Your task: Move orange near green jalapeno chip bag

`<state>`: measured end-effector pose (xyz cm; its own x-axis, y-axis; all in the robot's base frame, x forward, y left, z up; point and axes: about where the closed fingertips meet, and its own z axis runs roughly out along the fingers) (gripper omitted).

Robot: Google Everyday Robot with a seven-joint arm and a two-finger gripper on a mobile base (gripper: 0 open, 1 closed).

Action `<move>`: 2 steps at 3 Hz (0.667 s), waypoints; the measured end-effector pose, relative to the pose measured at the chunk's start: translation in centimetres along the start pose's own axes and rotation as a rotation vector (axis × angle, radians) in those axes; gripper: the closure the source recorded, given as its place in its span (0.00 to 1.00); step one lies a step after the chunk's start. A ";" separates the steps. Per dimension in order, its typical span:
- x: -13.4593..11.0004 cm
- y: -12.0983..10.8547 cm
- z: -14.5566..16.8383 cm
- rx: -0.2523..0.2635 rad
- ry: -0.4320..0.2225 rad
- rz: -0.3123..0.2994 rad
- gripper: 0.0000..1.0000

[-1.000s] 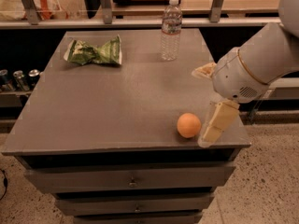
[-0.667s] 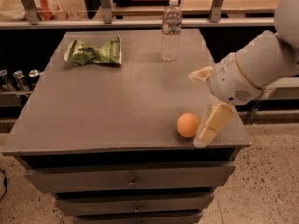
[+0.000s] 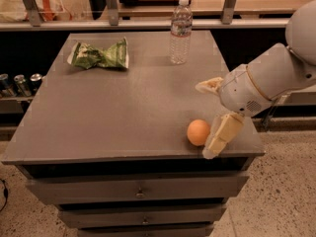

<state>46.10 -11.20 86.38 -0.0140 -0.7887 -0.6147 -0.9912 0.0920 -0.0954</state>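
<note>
Orange [image 3: 198, 132] resting on a grey bench [image 3: 123, 112], near the front right corner and close to the front edge. It has not been lifted.

The robot's hand [image 3: 204, 121] reaches in from beyond the right edge of the bench. Its two cream fingers [image 3: 224, 132] are spread wide and hold nothing. One finger lies just beside the orange on its right and overhangs the front edge; whether it touches the fruit cannot be told. The other finger points out further back, apart from the fruit.

The green jalapeno chip bag [image 3: 98, 56] lies crumpled near the back left corner, well apart from the orange and diagonally across the bench. A clear water bottle [image 3: 180, 31] stands upright near the back edge, right of centre. Drawers [image 3: 140, 191] sit below the bench top, and a few cans [image 3: 19, 83] show past the left edge.

The step in hand looks like lining up for the grasp. The orange is not yet centred between the fingers, so the hand likely needs to shift until one finger sits on each side of the fruit's widest part. A round fruit this close to the front edge could roll off if one finger nudges it first, so both should meet it together. The carry should then pass in front of the bottle and end beside the bag, not on it.
</note>
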 end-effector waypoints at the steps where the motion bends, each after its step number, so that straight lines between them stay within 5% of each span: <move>1: 0.3 0.2 0.4 -0.017 -0.018 0.002 0.00; 2: 0.5 0.3 0.5 -0.024 -0.024 0.004 0.00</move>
<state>45.90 -11.21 85.65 -0.0151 -0.7737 -0.6334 -0.9940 0.0801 -0.0741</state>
